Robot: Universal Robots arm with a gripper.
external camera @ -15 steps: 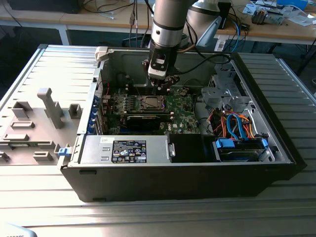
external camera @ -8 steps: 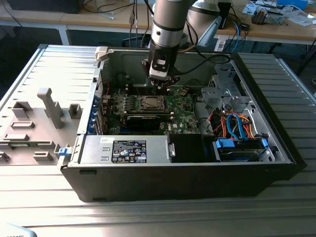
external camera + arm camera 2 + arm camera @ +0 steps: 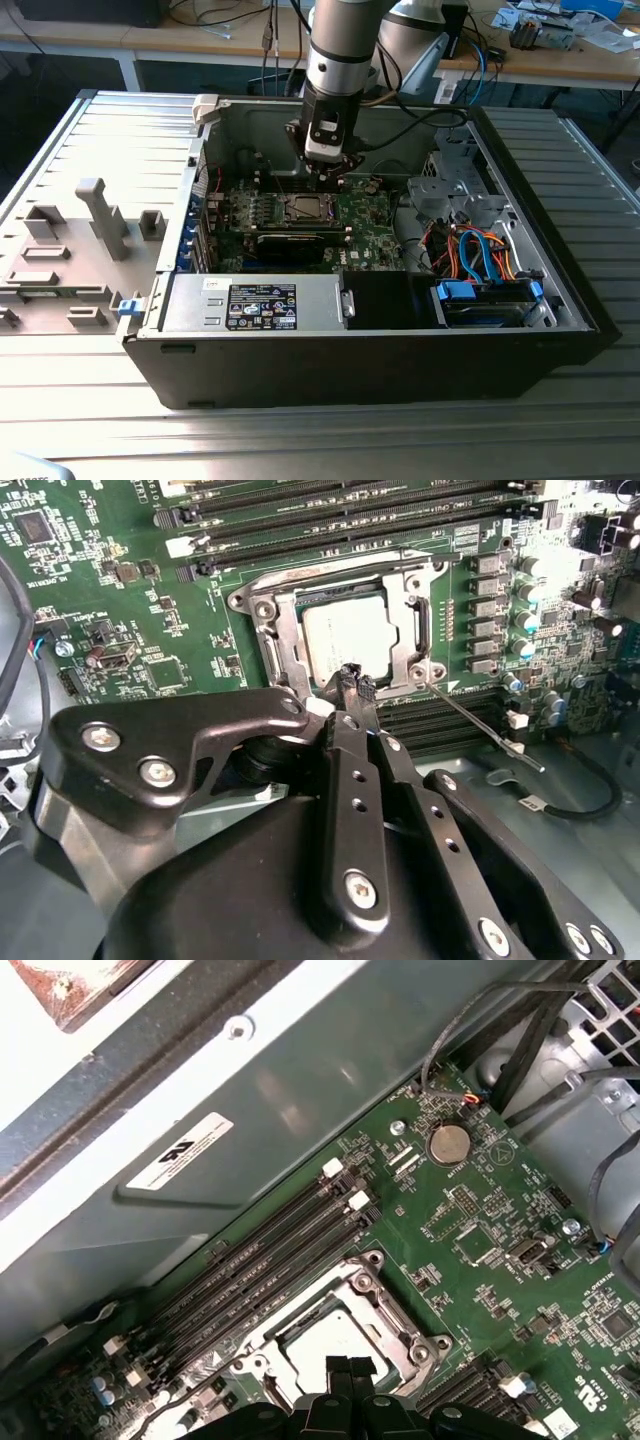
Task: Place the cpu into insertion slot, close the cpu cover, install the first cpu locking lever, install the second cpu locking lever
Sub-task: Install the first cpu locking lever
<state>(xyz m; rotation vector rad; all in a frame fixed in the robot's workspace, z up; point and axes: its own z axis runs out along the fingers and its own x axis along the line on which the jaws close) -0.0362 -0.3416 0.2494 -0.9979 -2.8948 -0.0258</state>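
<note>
Silver cover (image 3: 345,630) lies flat over the chip (image 3: 345,640) in its socket (image 3: 262,645), centre frame; gripper (image 3: 355,685), fingers pinched together and empty, hovers at the socket's near edge beside the unlatched lever (image 3: 480,725).

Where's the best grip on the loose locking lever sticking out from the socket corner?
Take the locking lever near its free end, away from the pivot at the cpu cover corner. It is a thin straight rod reaching over the memory slots, so probably come from above, fingers straddling it crosswise.
</note>
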